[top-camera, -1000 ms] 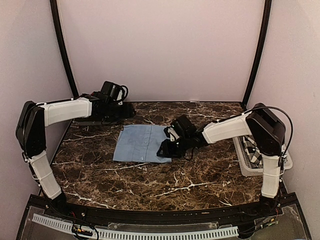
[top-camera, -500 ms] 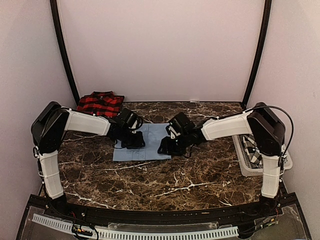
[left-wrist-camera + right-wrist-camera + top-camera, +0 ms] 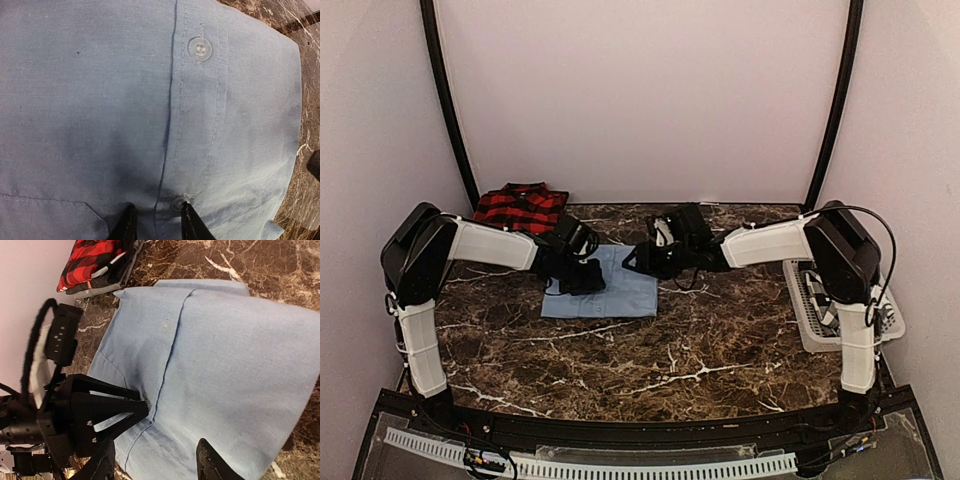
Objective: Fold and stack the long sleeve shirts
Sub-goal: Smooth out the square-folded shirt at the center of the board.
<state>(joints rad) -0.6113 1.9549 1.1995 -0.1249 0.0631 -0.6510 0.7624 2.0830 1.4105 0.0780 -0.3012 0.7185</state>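
The light blue shirt [image 3: 610,290] lies folded flat in the middle of the table, placket and buttons facing up [image 3: 150,100]. My left gripper [image 3: 585,278] presses down on its placket, jaws narrowed and pinching a strip of cloth beside a button [image 3: 157,220]. My right gripper [image 3: 636,260] hovers open over the shirt's far right part [image 3: 157,460] with nothing held. The red-and-black plaid shirt [image 3: 520,207] lies folded at the back left corner [image 3: 92,260]. The black-and-white checked shirt [image 3: 822,300] sits in the basket, partly hidden by my right arm.
A white lattice basket [image 3: 810,338] stands at the table's right edge beside my right arm's base. Black frame posts [image 3: 448,110] rise at both back corners. The dark marble tabletop [image 3: 650,360] stretches toward the near edge.
My left arm swung from the back left corner to the blue shirt, uncovering the plaid shirt, and its jaws narrowed. My right gripper moved from the shirt's near right edge toward the back.
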